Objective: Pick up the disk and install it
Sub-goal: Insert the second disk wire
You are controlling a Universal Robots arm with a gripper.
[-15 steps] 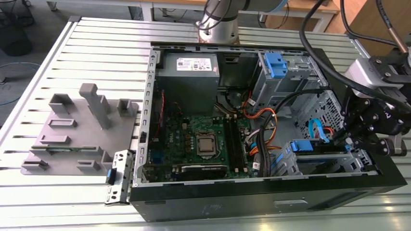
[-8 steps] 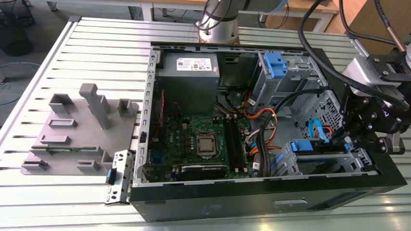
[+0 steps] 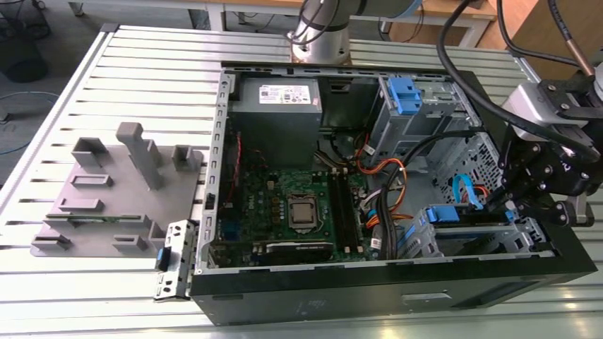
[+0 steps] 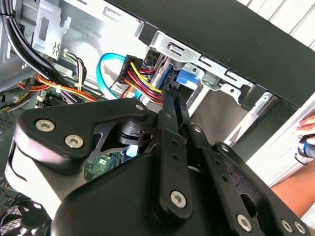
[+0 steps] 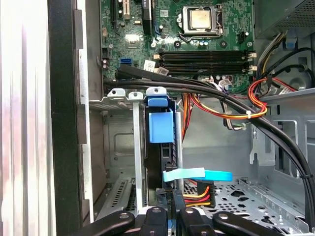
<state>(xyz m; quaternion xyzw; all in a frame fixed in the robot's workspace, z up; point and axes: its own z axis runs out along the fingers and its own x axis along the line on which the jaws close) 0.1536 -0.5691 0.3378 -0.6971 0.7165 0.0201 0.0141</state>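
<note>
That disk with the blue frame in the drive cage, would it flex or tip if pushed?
The disk looks like a rigid slab in a blue frame, so probably no flex. Held on edge between the drive cage rails, it should slide rather than tip. Likely heavy for its size.

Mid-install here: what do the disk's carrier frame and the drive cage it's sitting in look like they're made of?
The disk's carrier frame looks like moulded blue plastic: uniform saturated colour, soft satin sheen, rounded tab. The drive cage appears to be bare sheet metal, probably steel: dull silver-grey, thin folded edges, stamped slots. The pincer is black, seemingly anodised metal links with bright screw heads.
</note>
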